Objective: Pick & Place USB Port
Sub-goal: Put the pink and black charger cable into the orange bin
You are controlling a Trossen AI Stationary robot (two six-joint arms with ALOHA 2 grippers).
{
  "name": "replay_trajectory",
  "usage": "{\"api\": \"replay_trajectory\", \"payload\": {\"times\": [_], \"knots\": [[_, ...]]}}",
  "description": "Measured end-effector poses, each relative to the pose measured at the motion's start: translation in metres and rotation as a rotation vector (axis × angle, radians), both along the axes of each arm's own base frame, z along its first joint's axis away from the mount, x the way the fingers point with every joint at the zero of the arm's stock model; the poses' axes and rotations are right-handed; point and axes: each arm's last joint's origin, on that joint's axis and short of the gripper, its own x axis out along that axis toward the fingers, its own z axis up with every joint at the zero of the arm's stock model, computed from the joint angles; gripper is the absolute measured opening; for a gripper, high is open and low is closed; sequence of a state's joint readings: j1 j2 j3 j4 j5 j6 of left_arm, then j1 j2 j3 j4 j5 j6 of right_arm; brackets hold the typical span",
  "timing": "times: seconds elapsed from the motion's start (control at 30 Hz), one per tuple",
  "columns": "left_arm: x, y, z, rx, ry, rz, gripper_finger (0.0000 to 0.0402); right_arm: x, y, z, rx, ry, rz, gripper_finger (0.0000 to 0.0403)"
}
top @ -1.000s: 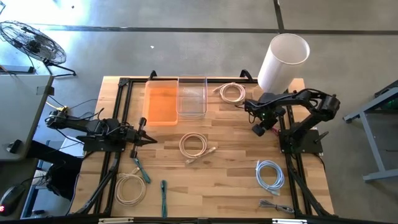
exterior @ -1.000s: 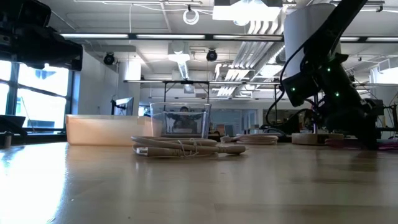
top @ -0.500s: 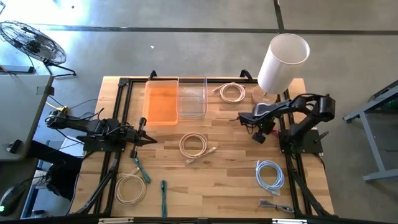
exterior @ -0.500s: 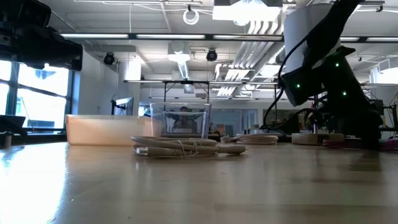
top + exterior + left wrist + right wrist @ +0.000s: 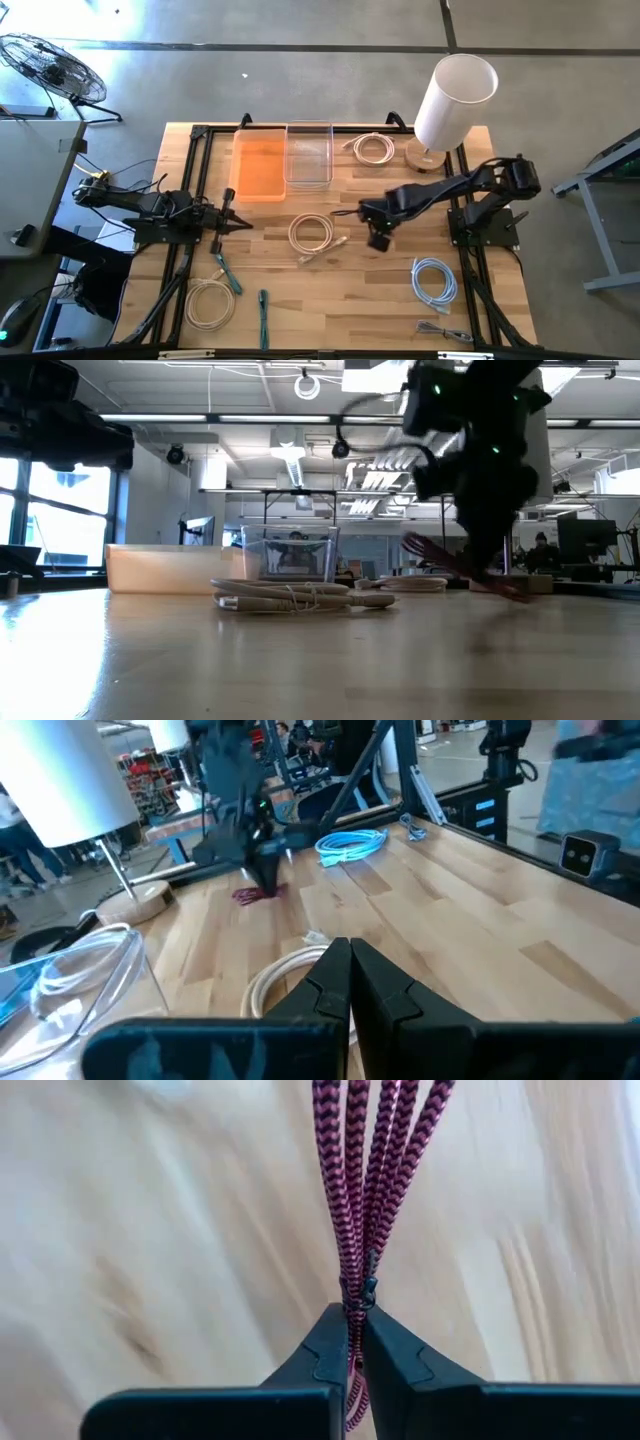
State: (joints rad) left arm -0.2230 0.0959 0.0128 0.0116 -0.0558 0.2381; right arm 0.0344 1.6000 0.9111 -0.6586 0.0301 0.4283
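Observation:
A red-and-black braided USB cable bundle point(image 5: 372, 1170) is in my right gripper point(image 5: 378, 238), which is shut on it over the table's middle right. The bundle shows as a red blur point(image 5: 468, 570) in the low view and as a small red bunch point(image 5: 256, 895) in the left wrist view. My left gripper point(image 5: 243, 225) waits shut at the table's left, pointing level toward the right point(image 5: 348, 948). The orange bin point(image 5: 262, 165) and the clear bin point(image 5: 308, 155) stand side by side at the far edge. My right gripper pinches several strands of the bundle together point(image 5: 358, 1295) between its two fingertips. The fingers come from above, pointing steeply down, and the strands run crosswise to them. The bundle sticks out to both sides of the fingertips; whether its lower end touches the table I cannot tell.
A white cable coil point(image 5: 312, 232) lies mid-table just left of my right gripper. Another white coil point(image 5: 373, 148) lies by the clear bin, a blue coil point(image 5: 435, 278) at the near right, a beige coil point(image 5: 208, 302) at the near left. A white lamp point(image 5: 455, 95) stands at the far right.
My right gripper has swung from beside the lamp base toward the table's left and near edge, out over the table's middle, tipping more steeply downward. The red braided cable has come along in it. My left arm has kept still.

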Motion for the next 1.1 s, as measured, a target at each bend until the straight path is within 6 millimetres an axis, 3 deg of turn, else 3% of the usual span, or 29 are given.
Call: {"api": "replay_trajectory", "payload": {"times": [0.23,0.53,0.67,0.87,1.1], "knots": [[0.000,0.000,0.000,0.075,-0.013,0.000,0.0000,0.044,-0.003,0.038,-0.024,-0.388,0.142,0.0007],[0.000,0.000,0.000,0.093,-0.018,-0.001,0.0000,0.073,-0.036,0.079,0.062,-0.766,0.221,0.0007],[0.000,0.000,0.001,0.093,-0.022,0.008,0.0000,0.078,-0.044,0.087,0.066,-0.839,0.280,0.0007],[0.000,0.003,0.015,0.062,-0.161,0.094,0.0006,0.081,-0.030,0.092,0.037,-0.860,0.386,0.0007],[-0.001,0.003,0.025,0.081,-0.273,0.102,0.0078,0.082,-0.014,0.094,0.004,-0.883,0.479,0.0009]]}}
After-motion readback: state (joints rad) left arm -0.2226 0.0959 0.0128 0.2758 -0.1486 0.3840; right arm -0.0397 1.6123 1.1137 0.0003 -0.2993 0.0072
